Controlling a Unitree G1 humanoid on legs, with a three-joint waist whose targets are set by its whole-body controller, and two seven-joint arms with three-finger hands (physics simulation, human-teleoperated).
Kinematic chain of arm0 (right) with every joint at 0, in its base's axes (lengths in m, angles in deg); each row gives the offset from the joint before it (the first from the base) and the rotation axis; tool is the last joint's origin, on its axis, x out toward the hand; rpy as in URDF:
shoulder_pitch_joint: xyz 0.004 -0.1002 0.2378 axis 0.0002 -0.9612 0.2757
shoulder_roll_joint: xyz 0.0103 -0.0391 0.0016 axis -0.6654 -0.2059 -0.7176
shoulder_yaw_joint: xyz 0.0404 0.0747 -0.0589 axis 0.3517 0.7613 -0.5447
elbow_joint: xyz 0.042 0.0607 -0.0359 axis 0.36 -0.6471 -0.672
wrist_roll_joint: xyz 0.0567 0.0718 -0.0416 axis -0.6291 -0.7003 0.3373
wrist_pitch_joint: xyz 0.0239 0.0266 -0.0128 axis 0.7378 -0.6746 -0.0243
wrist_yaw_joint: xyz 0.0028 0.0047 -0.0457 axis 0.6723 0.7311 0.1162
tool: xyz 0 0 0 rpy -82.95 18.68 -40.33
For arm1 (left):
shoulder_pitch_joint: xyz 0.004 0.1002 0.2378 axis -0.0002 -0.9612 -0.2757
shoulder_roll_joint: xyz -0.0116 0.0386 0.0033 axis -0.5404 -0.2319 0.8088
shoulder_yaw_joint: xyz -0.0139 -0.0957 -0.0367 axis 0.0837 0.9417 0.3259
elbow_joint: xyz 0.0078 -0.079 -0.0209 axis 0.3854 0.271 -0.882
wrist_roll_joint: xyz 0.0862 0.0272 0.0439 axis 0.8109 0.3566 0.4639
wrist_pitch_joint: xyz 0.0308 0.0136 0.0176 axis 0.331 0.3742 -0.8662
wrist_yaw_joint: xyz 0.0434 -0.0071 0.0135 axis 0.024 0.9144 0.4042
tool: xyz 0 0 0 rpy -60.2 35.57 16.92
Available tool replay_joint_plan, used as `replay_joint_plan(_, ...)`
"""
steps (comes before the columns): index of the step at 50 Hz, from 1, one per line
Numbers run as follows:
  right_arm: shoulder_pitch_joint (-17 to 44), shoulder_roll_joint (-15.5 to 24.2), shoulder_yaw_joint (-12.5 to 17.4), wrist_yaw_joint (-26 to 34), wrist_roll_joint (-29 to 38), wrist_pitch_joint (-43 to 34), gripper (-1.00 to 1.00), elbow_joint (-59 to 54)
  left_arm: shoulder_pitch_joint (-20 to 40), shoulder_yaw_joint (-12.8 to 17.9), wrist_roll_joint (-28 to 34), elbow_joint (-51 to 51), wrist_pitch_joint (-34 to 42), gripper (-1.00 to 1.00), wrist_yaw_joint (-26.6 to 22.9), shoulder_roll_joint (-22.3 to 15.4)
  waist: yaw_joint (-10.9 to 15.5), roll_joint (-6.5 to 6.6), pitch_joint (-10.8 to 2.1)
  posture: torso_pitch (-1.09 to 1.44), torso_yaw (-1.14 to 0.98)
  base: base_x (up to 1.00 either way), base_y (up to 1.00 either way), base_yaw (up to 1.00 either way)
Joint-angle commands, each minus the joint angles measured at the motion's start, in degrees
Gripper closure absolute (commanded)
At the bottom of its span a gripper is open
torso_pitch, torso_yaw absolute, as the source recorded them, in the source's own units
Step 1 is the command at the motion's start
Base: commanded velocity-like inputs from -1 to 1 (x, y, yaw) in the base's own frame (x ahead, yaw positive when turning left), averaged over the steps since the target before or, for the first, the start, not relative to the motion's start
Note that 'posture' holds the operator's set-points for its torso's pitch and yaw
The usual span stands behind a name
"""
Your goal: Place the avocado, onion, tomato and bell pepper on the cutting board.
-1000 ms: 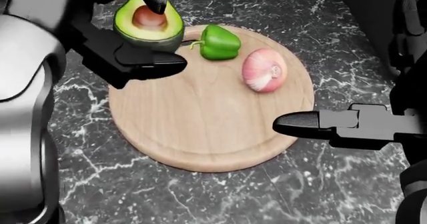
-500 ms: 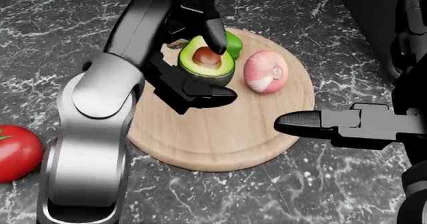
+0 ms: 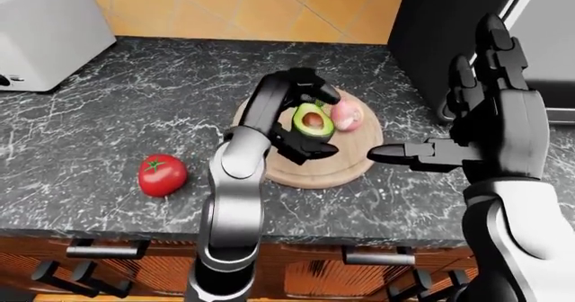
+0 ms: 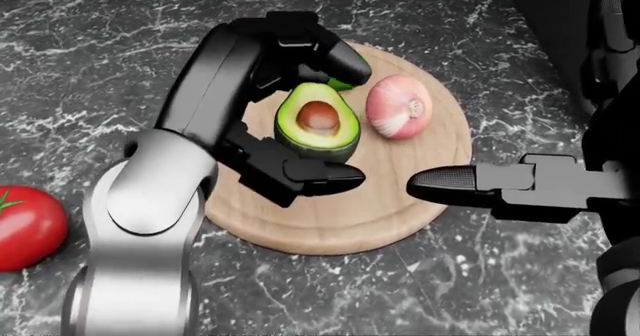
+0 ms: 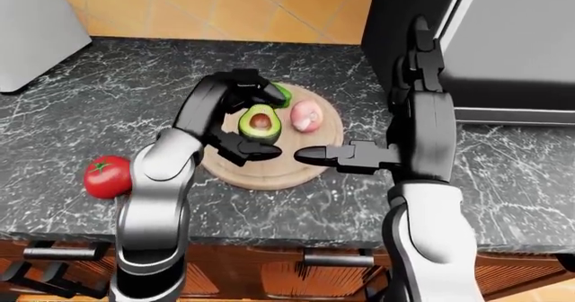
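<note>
Halved green avocado with its brown pit point(image 4: 318, 128) gripped in the black three-finger left hand point(image 4: 300, 111), fingers closed round it above and below, held over the middle of the round pale wooden cutting board point(image 4: 340, 216) on the dark marbled stone counter point(image 4: 120, 51). Pink-skinned onion point(image 4: 398, 106) resting on the board to the avocado's right in the head view, green bell pepper point(image 5: 281, 94) mostly hidden behind the left hand at the board's top edge, round red tomato point(image 4: 30, 227) off the board, well apart at the view's left. Black right hand point(image 3: 490, 123) spread wide and holding nothing, one finger pointing toward the board's right rim.
</note>
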Motion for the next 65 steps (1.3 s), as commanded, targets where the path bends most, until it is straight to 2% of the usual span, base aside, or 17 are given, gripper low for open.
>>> replay_joint_plan(1, 1.01, 0.26, 0.24, -0.11, 0.30, 1.92, -1.00, 1.05, 1.67, -0.03, 0.49, -2.27, -1.61, 0.07, 0.26, 0.24, -0.01, -0.14, -1.31, 0.00, 0.00, 0.00, 0.00, 0.00)
replay_joint_plan(10, 0.51, 0.20, 0.43, 0.15, 0.28, 1.81, -1.00, 1.57, -0.40, -0.69, 1.48, -3.18, -1.85, 0.07, -0.34, 0.91, 0.03, -0.16, -1.37, 0.00, 0.00, 0.00, 0.00, 0.00)
replay_joint_plan(18, 0.47, 0.17, 0.40, 0.12, 0.36, 1.65, -1.00, 1.77, -1.67, -0.89, 1.52, -2.35, -3.24, -0.01, -0.27, 1.04, 0.04, -0.19, -1.43, 0.00, 0.00, 0.00, 0.00, 0.00)
replay_joint_plan(21, 0.53, 0.20, 0.31, 0.12, 0.44, 1.65, -1.00, 1.71, -1.57, -0.94, 1.61, -2.12, -3.25, -0.07, -0.38, 1.07, 0.05, -0.18, -1.48, 0.00, 0.00, 0.00, 0.00, 0.00)
replay_joint_plan(24, 0.38, 0.12, 0.35, 0.13, 0.44, 1.77, -1.00, 1.71, -1.59, -0.88, 1.76, -2.09, -3.38, -0.24, -0.46, 0.98, 0.05, -0.18, -1.51, 0.00, 0.00, 0.00, 0.00, 0.00)
replay_joint_plan(34, 1.13, 0.31, 0.49, 0.16, 0.33, 1.44, -1.00, 1.46, -1.76, -0.68, 1.65, -1.75, -3.72, -0.42, -0.28, 0.93, 0.03, -0.14, -1.52, 0.00, 0.00, 0.00, 0.00, 0.00)
replay_joint_plan(36, 1.26, 0.37, 0.34, 0.10, 0.37, 1.52, -1.00, 1.29, -1.66, -0.70, 1.68, -1.73, -3.65, -0.58, -0.38, 0.91, 0.02, -0.14, -1.52, 0.00, 0.00, 0.00, 0.00, 0.00)
replay_joint_plan(42, 1.04, 0.30, 0.41, 0.15, 0.37, 1.71, -1.00, 1.29, -2.06, -1.01, 1.90, -1.90, -3.79, -0.62, -0.54, 0.98, 0.03, -0.15, -1.55, 0.00, 0.00, 0.00, 0.00, 0.00)
replay_joint_plan(48, 0.45, 0.07, 0.24, 0.14, 0.45, 2.37, -1.00, 1.10, -0.42, -0.73, 2.83, -3.46, -1.71, -0.51, -1.60, 0.87, 0.01, -0.15, -1.56, 0.00, 0.00, 0.00, 0.00, 0.00)
replay_joint_plan(54, 0.21, 0.08, 0.31, 0.24, 0.48, 2.47, -1.00, 1.20, 6.43, 2.48, 4.76, -7.50, 4.56, -0.49, -4.61, -2.47, -0.07, -0.07, -1.33, 0.00, 0.00, 0.00, 0.00, 0.00)
replay_joint_plan(57, 0.03, -0.05, 0.04, 0.10, 0.64, 3.28, -1.00, 0.54, 8.35, 4.46, 5.69, -10.31, 7.94, -0.55, -5.56, -5.20, -0.15, 0.07, -1.13, 0.00, 0.00, 0.00, 0.00, 0.00)
replay_joint_plan(59, -0.24, -0.20, -0.07, 0.03, 0.73, 3.89, -1.00, 0.07, 8.40, 4.79, 6.39, -12.97, 10.46, -0.73, -6.69, -7.00, -0.23, 0.22, -1.11, 0.00, 0.00, 0.00, 0.00, 0.00)
replay_joint_plan(61, 0.00, -0.24, -0.24, -0.02, 0.86, 3.95, -1.00, -0.23, 8.32, 5.20, 6.74, -14.40, 11.87, -0.73, -7.05, -8.09, -0.29, 0.33, -1.05, 0.00, 0.00, 0.00, 0.00, 0.00)
replay_joint_plan(63, -0.20, -0.32, -0.18, -0.01, 0.96, 4.23, -1.00, -0.33, 7.76, 6.30, 7.45, -16.29, 13.56, -1.00, -7.56, -9.92, -0.27, 0.41, -1.03, 0.00, 0.00, 0.00, 0.00, 0.00)
replay_joint_plan(65, -0.35, -0.32, -0.36, 0.03, 1.09, 4.25, -1.00, -0.23, 6.83, 7.65, 7.64, -17.81, 14.37, -1.00, -7.68, -11.77, -0.28, 0.50, -1.01, 0.00, 0.00, 0.00, 0.00, 0.00)
